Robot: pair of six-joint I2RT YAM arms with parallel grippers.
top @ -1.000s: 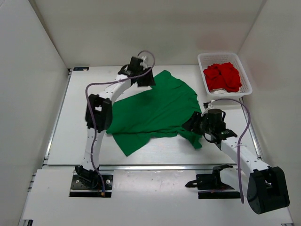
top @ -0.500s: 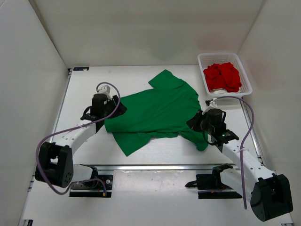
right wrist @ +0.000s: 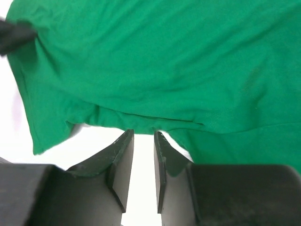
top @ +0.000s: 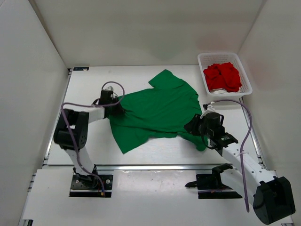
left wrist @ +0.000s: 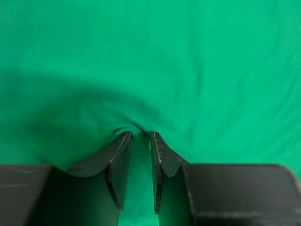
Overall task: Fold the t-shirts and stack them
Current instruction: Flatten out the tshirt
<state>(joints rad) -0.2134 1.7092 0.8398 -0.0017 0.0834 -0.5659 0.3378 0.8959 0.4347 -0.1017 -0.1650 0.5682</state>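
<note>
Overview from the top cam: bright green cloth t-shirt lies spread and creased mid-desk on the white desk, one corner trailing toward the near edge. My left arm bends in to the shirt's left edge, and my left jaws are down on the cloth there. My right arm reaches the shirt's right side, w/ my right jaws hovering above the near-right hem. White plastic mesh basket sits at the far-right corner of the desk w/ a crumpled red cloth t-shirt inside. A bit of off-white cloth shows under the red at the basket's near end; can't say more abt it.

Left wrist cam: the green t-shirt fills the whole view. My left jaws stand a narrow slot apart, fingertips pushed into the cloth w/ a small pucker of it betw. them. Creases fan out from that spot.

Right wrist cam: the green t-shirt covers the upper part, its doubled hem running just past my fingertips. My right jaws are slightly spread, only bare desk showing thru the gap. The cloth edge is well below the tips, not touching.
</note>
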